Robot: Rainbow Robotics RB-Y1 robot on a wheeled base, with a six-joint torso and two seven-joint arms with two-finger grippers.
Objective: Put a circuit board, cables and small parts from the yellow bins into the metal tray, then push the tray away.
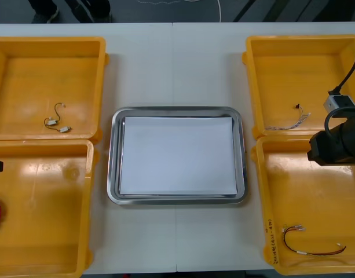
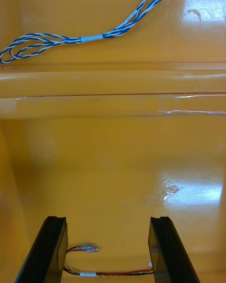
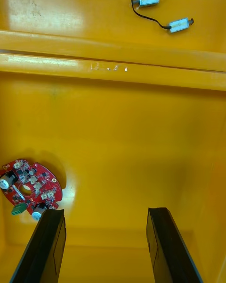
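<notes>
**Round red circuit board** (image 3: 30, 193): a flat disc with a central hole, studded with small black, white and green components. It lies on the floor of the lower-left yellow plastic bin (image 1: 50, 231), at the far left edge of the front view. The left hand (image 3: 106, 214) hangs above this bin, released and holding nothing. The board lies just outside one of its black fingers (image 3: 47, 245). The board is judged stiff, light and fragile at its raised parts. It is best taken by opposite points of the bare rim, and because it lies flat there is little edge to catch.

**Red and yellow cable** (image 2: 110, 273): a thin looped pair with pale sleeves, in the lower-right yellow bin (image 1: 304, 191). It lies on the bin floor, well below the spread, empty fingers of the right hand (image 2: 108, 221) and nearer the front. It is judged limp, very light and apt to slip or trail. A pinch across both strands near a sleeve seems surest.

**Other stock:** a twisted blue and white cable (image 2: 84, 40) lies in the upper-right yellow bin (image 1: 293, 69). A black cable (image 3: 157, 9) carrying two small metal parts lies in the upper-left yellow bin (image 1: 44, 75).

**Shiny metal tray** (image 1: 114, 156): white inside, it sits at the centre of the light desk (image 1: 177, 63) with nothing loaded yet.
</notes>
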